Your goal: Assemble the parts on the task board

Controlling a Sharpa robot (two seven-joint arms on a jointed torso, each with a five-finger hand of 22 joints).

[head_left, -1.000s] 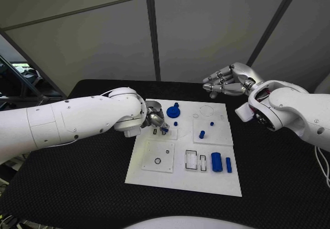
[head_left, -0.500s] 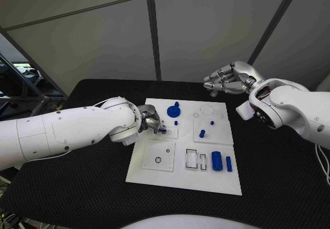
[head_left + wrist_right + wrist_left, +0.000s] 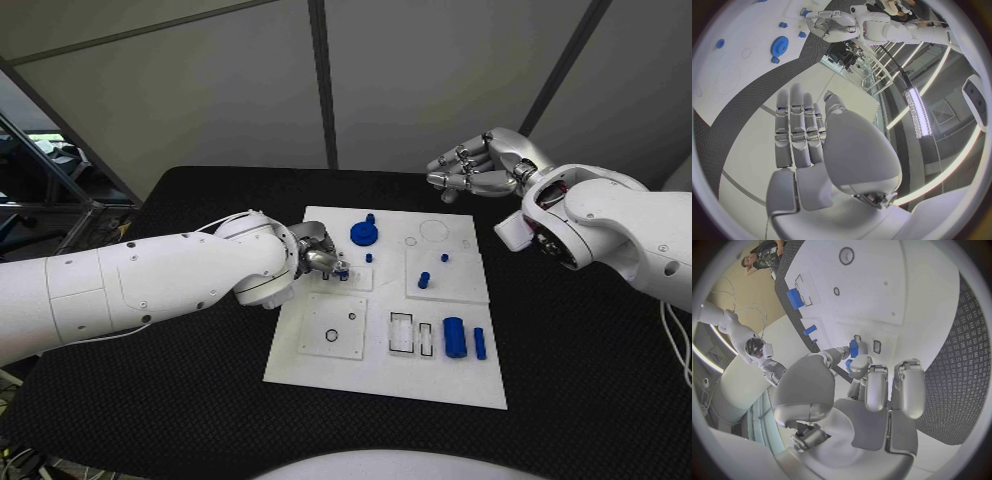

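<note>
Head view: task board (image 3: 378, 385) lies mid-table (image 3: 159, 400). Left hand (image 3: 320, 258) is at the board's left edge, fingertips pinching a small blue part (image 3: 340, 273) over a raised white tile there. Left wrist view confirms: thumb and fingers (image 3: 859, 365) close on the blue part (image 3: 853, 348) just above the board (image 3: 904, 285). Blue gear (image 3: 365, 234) sits just beyond that hand, toward the board's far edge. Blue cylinder (image 3: 454, 338) lies near the board's right front corner. Right hand (image 3: 476, 167) hangs off the board past its far right corner, fingers loosely curled, holding nothing; its wrist view shows the fingers (image 3: 799, 127) extended side by side.
</note>
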